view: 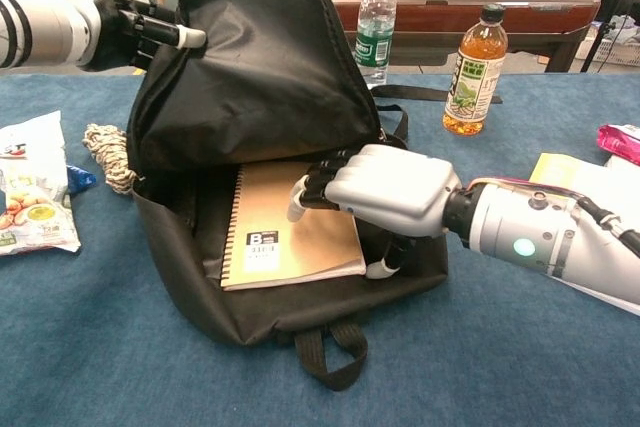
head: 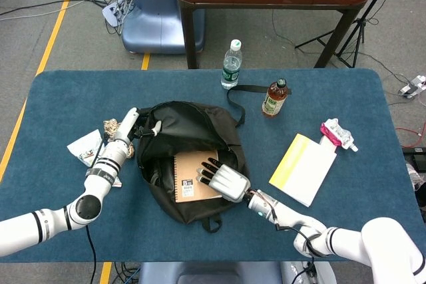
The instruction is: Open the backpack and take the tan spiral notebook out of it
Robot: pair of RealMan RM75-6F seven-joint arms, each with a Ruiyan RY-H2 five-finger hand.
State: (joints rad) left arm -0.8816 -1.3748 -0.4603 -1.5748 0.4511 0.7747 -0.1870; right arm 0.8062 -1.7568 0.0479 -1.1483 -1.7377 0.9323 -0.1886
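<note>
The black backpack lies open in the middle of the blue table. My left hand grips the upper flap at its left edge and holds it raised; the same hand shows in the chest view. The tan spiral notebook lies flat inside the opening, with its binding on the left and a small label near the bottom. My right hand reaches into the opening from the right. Its fingers lie spread over the notebook's upper right, and the thumb points down by the right edge.
A water bottle and a tea bottle stand behind the backpack. A yellow-and-white book and a pink pouch lie to the right. A snack bag and a rope bundle lie to the left.
</note>
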